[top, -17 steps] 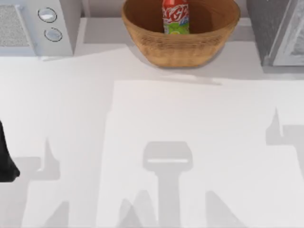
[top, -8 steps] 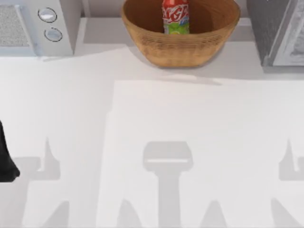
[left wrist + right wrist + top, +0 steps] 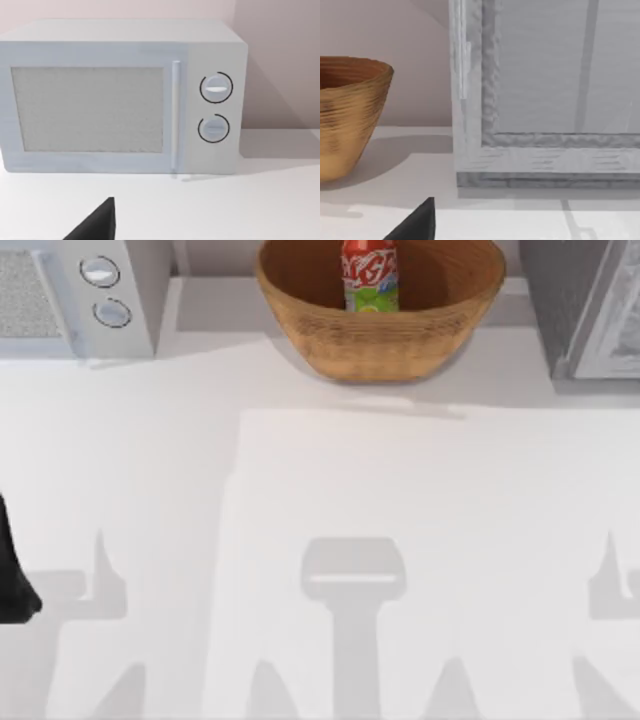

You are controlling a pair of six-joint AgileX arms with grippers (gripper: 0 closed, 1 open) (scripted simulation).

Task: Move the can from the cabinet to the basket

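From above, the can [image 3: 369, 275] stands upright inside the basket [image 3: 380, 340] at the far middle of the worktop [image 3: 320, 490], so the job looks done. The cabinet [image 3: 560, 300] sits at the far right, and a microwave [image 3: 110, 300] sits at the far left. A dark bit of the left arm [image 3: 12, 570] shows at the left edge, well apart from the basket. In the left wrist view, the microwave is straight ahead and a black tip pokes in, but I cannot tell how its jaws stand. In the right wrist view, the cabinet is close ahead with the basket beside it, and I cannot tell how those jaws stand either. I think little can go wrong now. The slim can could tip if an arm bumped the basket.
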